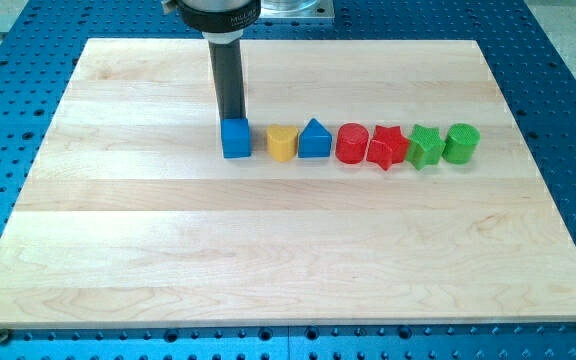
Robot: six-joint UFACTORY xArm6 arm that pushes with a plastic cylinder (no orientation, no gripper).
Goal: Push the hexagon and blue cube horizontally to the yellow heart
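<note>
My tip (231,117) stands at the top edge of the blue cube (236,139), touching it or very nearly; the cube hides the tip's very end. The cube is the left end of a row of blocks across the board's upper middle. A small gap to its right lies a yellow block (282,143); I cannot tell whether it is a hexagon or a heart. No other yellow block shows.
Right of the yellow block the row runs on: a blue triangle (314,139), a red cylinder (352,143), a red star (387,147), a green star (425,146), a green cylinder (461,143). The wooden board (268,260) lies on a blue perforated table.
</note>
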